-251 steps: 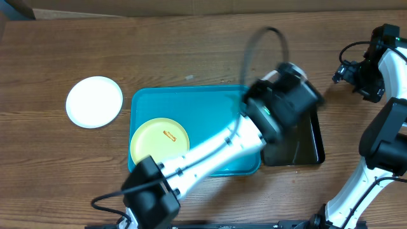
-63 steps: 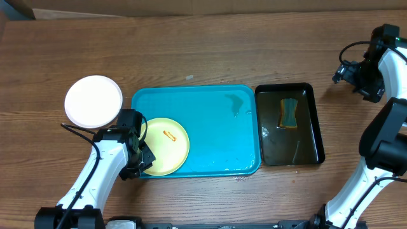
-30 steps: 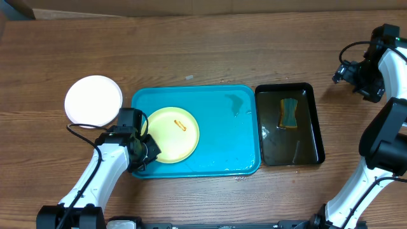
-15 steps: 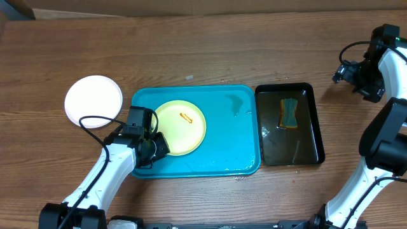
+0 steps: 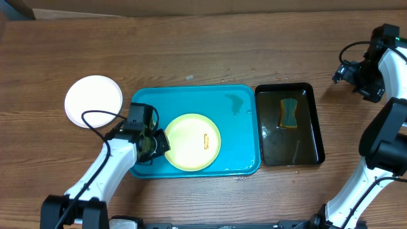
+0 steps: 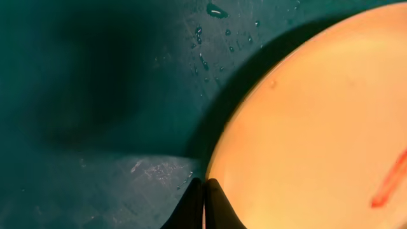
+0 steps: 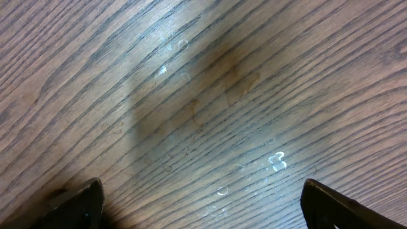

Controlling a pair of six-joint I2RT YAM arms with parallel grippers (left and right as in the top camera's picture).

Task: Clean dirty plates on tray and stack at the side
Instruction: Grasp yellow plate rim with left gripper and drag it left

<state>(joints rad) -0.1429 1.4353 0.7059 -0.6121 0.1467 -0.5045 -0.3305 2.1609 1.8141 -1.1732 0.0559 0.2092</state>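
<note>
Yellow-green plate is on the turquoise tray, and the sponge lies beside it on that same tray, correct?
Not quite. The yellow-green plate is on the turquoise tray, but the sponge is not on that tray. It lies in the black tray to the right of it. The overhead view shows this.

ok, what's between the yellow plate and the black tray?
Overhead view: between yellow plate and black tray, only bare floor of the turquoise tray and its rim.

Overhead light is falling evenly; white plate (image 5: pixel 93 102) is glaring, blown out. Left wrist view is running dim, shadow darkening turquoise tray (image 6: pixel 82 95). Table (image 7: pixel 203 95) is showing small glints.
</note>
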